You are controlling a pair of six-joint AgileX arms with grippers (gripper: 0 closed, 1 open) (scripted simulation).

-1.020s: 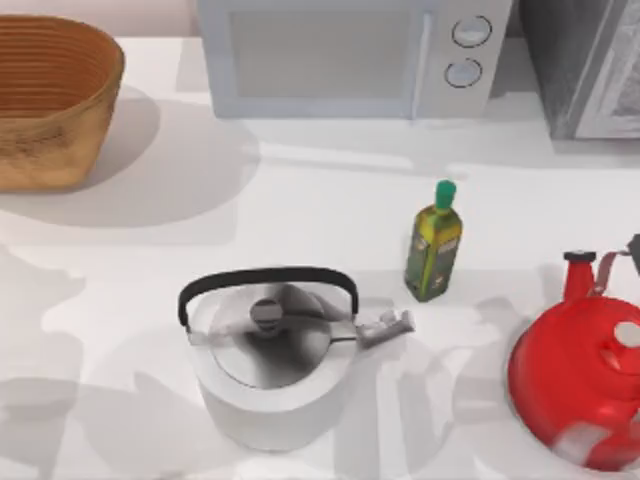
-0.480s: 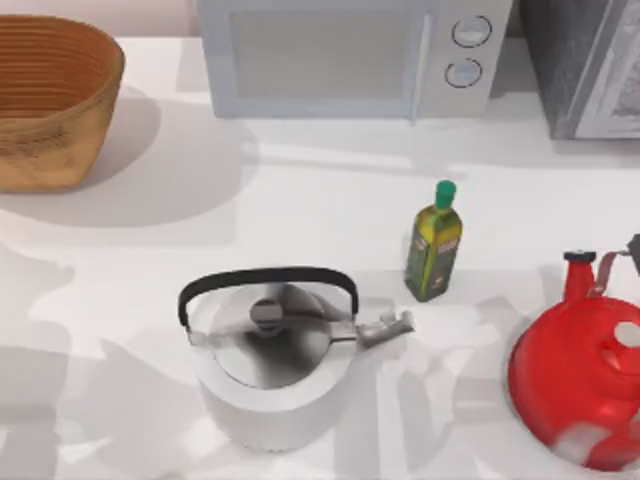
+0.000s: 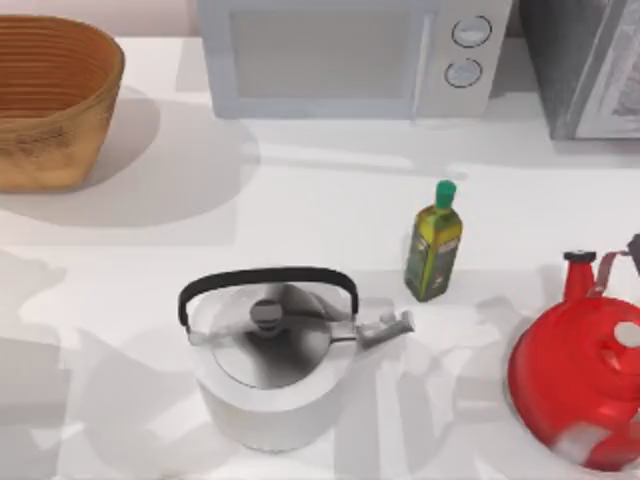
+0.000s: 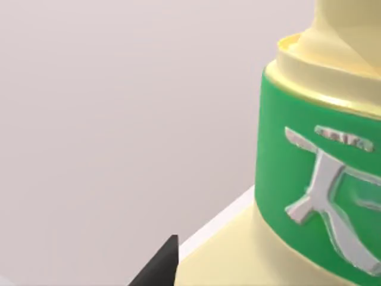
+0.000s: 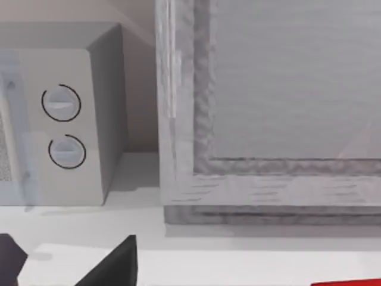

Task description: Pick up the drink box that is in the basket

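The drink box is being viewed close by the left wrist camera — whether either hand is holding anything cannot be told — while the basket is sitting at the surface's far left.

A dark fingertip of the left AgileX gripper juts into the edge of its wrist view, while two dark fingertips of the right gripper, set apart, frame the lower edge of the right wrist view.
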